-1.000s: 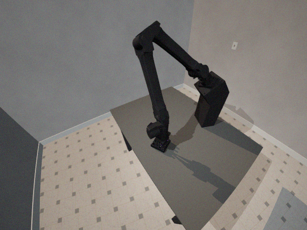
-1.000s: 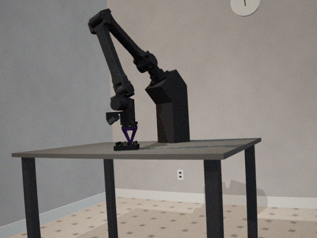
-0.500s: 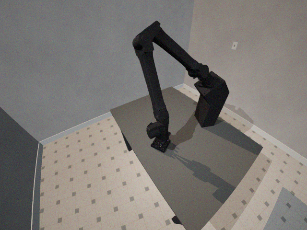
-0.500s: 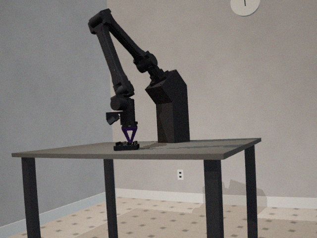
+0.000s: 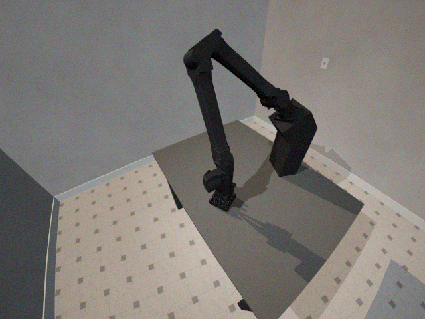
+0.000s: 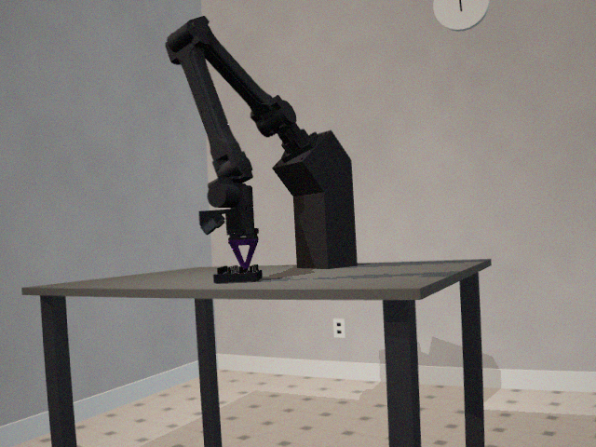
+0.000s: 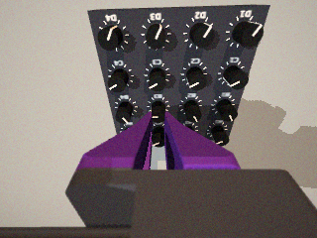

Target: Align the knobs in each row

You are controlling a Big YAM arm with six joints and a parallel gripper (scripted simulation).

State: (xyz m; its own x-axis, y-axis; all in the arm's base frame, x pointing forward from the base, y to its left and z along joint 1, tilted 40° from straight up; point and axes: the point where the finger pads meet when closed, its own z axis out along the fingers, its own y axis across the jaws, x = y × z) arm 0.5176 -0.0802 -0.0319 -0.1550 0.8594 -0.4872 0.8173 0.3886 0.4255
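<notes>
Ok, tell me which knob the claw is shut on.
Knob B3: second-nearest row in the wrist view, same column as D3. It alone sits between the purple fingers of the claw; every other knob stands free.

Grey-brown rectangular table (image 6: 365, 283) stands on four dark legs over a tiled floor (image 5: 130, 247). Directly on its top: the knob box (image 6: 237, 275), standing flat near the middle of the table's length in the exterior view, and the robot's dark base pedestal (image 6: 323, 211), well apart from it.
</notes>
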